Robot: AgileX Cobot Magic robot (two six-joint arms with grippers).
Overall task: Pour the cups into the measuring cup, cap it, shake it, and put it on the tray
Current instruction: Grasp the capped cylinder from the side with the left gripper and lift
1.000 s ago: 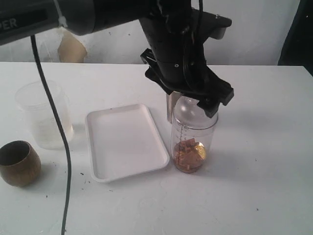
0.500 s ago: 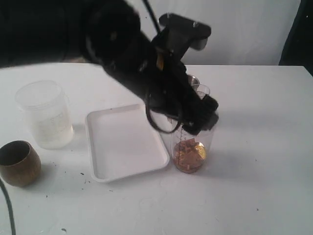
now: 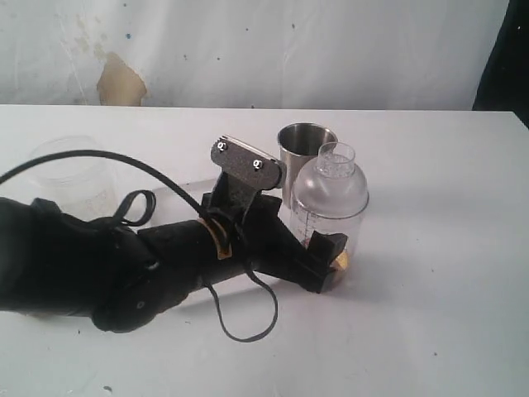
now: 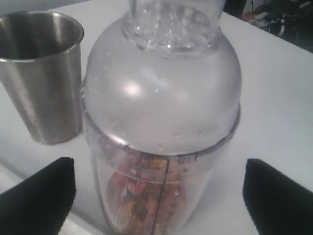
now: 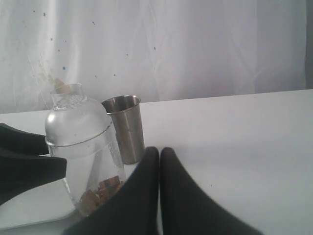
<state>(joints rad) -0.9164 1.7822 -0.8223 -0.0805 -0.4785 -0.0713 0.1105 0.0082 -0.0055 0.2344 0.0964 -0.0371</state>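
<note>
While apart astride measuring cup (image 3: pixel 326 225), left pincer (image 4: pixel 157 166) — tumbler (image 3: pixel 299 161) beside (right pincer (image 5: pixel 159 152) together).

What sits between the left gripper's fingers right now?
The capped measuring cup stands between the left gripper's spread fingers; the left wrist view shows it.

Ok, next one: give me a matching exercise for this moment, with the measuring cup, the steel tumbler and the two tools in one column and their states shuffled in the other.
Column one
1 measuring cup
2 steel tumbler
3 left tool
4 right tool

Column two
a shut, holding nothing
b capped with a dome lid, brown pieces inside
c open, a finger on each side of the measuring cup
d upright, uncapped, beside the measuring cup

Pairs: 1-b, 2-d, 3-c, 4-a
</note>
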